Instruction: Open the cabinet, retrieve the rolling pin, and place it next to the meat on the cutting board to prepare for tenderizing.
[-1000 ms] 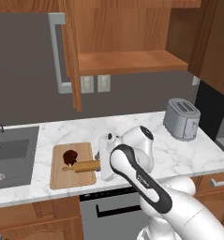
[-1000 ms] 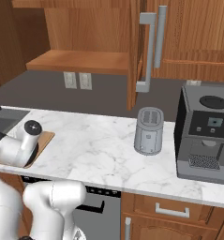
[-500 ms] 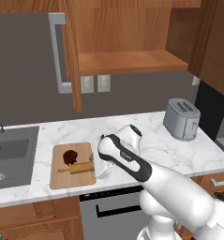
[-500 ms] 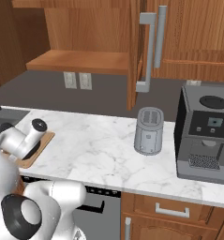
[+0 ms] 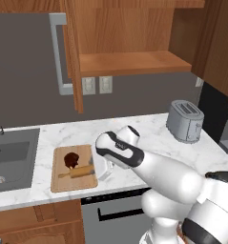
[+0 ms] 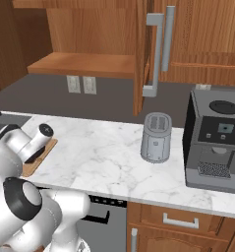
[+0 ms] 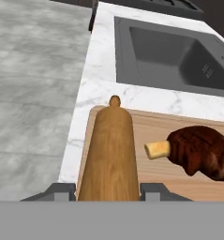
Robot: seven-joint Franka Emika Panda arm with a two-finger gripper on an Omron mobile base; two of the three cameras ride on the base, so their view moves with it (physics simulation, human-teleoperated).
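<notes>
The light-tan rolling pin (image 5: 77,171) (image 7: 109,150) lies low over the front part of the cutting board (image 5: 61,181) (image 7: 155,131). My gripper (image 5: 98,170) (image 7: 108,191) is shut on its right end, one finger tip pressed against each side. The dark meat (image 5: 71,158) (image 7: 201,151) with its pale bone sits on the board just beside the pin, behind it in the left base view. The cabinet (image 5: 129,33) stands open above, its door (image 5: 71,52) swung out, and its shelf is bare. In the right base view my arm hides most of the board (image 6: 39,158).
A sink (image 5: 10,155) (image 7: 174,56) lies left of the board. A toaster (image 5: 184,121) (image 6: 156,137) and a dark coffee machine (image 6: 215,140) stand on the marble counter (image 5: 149,138) to the right. The counter's front edge runs close to the board.
The arm has swung its elbow round to the right and higher. The hand and the rolling pin have shifted slightly left along the board. The meat has not moved.
</notes>
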